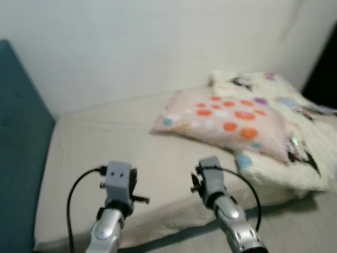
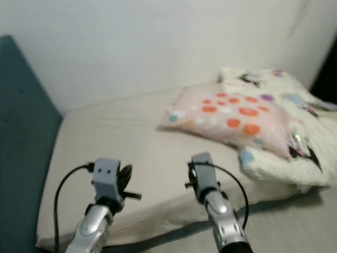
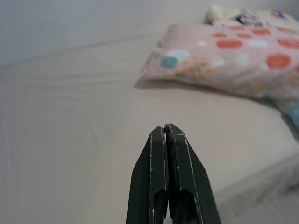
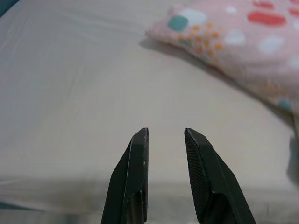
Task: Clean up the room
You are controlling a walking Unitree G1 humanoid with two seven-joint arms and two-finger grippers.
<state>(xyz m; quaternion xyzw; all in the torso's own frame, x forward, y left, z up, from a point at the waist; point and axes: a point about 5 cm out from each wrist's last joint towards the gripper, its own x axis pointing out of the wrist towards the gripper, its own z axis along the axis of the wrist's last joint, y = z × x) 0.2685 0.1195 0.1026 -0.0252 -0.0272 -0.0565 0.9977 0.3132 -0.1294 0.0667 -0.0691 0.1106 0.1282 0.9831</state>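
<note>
On bed [image 1: 105, 142]: spotted pillow [image 1: 221, 121], white duvet [image 1: 300, 137].

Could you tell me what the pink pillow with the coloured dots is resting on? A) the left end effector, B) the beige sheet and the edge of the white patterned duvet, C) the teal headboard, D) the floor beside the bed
B: the pink pillow lies flat on the beige sheet, its far end overlapping the white patterned duvet.
</note>
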